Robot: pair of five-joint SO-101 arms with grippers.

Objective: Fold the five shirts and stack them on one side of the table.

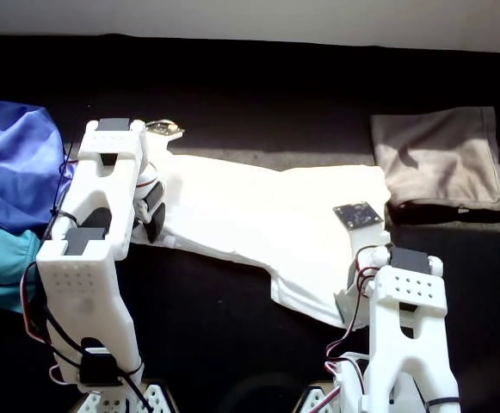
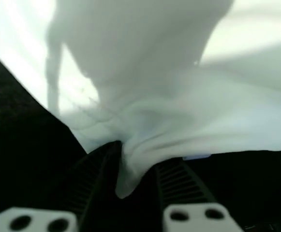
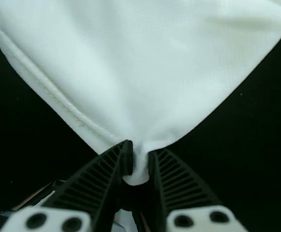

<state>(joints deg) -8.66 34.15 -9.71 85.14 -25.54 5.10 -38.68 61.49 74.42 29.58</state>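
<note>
Left gripper (image 2: 133, 166) and right gripper (image 3: 139, 163) each pinch the spread white fabric shirt (image 1: 258, 215); folding it likely needs both carrying that edge across together.

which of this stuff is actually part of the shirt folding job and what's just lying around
Part of the job:
white shirt, pinched by the left gripper and the right gripper
folded tan shirt, on the table's right side
blue shirt and teal shirt, heaped on the left

Just there:
black table cover under them

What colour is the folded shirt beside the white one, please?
The folded shirt is grey-brown; the high view shows it best.
</note>
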